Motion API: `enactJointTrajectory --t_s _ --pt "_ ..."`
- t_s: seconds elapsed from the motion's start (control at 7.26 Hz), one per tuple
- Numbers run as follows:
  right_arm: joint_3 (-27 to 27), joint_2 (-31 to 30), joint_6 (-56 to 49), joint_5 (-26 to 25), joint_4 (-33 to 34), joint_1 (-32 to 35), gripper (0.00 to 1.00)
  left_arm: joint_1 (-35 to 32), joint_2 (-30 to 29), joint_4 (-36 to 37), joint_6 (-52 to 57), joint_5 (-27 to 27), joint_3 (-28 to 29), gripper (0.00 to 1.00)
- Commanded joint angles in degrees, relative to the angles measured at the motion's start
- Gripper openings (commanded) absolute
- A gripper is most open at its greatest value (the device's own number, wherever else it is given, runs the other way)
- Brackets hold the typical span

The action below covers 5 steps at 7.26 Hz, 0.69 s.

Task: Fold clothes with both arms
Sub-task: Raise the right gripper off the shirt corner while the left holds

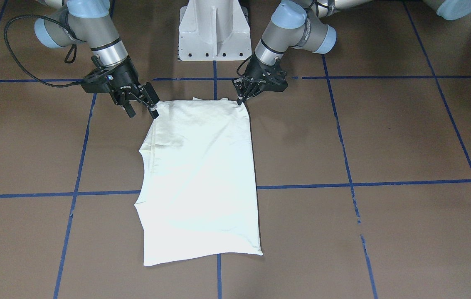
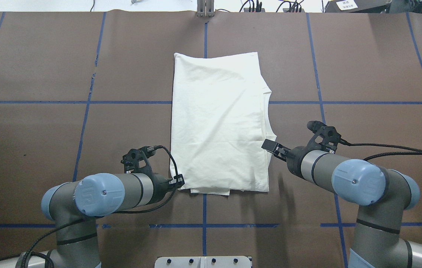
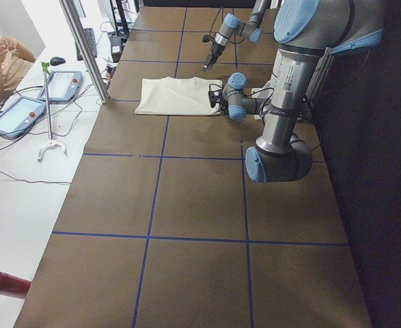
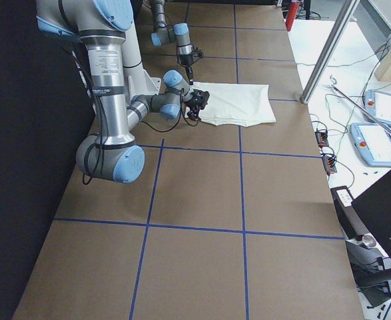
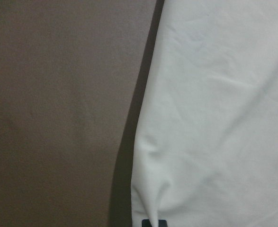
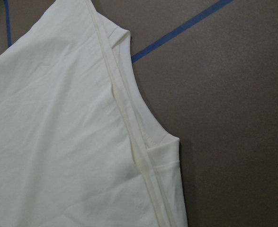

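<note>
The T-shirt lies plain cream side up, folded into a long panel that runs away from both grippers across the table. Its near edge is at the left one.

The left gripper sits at the near corner on its own side. Its fingers are drawn together to a point, and in the left wrist view the cloth puckers toward the fingertip, so I judge it pinched onto that corner. The right gripper has its fingers spread, one above the side edge well beyond the opposite near corner, and holds nothing. Ahead of it, the right wrist view shows a banded edge with stacked layers.

The main risk is an uneven lift. If the left side rises before the right has closed, the panel would likely swing about one corner and skew off the blue tape lines.

A second risk is a shallow bite on the right. Catching only the top layer would probably leave the lower layers on the table and open the fold. A lower layer peeking out at the near edge could slide further.
</note>
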State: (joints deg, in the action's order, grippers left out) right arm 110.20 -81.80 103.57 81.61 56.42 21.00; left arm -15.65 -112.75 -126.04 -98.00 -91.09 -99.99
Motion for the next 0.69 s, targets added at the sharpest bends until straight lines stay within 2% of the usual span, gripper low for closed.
enactJointTrajectory --t_s 0.0,0.28,0.55 --pt "0.0 0.8 4.4 0.0 7.2 -1.0 0.92 0.0 0.0 0.0 0.1 1.3 0.0 0.00" --pt "-0.2 1.7 4.7 0.0 9.2 -1.8 0.86 0.0 0.0 0.0 0.3 1.3 -0.5 0.00" --pt "0.1 5.7 7.2 0.0 15.9 -2.4 0.81 -0.1 -0.1 0.0 0.4 1.3 -0.6 0.00"
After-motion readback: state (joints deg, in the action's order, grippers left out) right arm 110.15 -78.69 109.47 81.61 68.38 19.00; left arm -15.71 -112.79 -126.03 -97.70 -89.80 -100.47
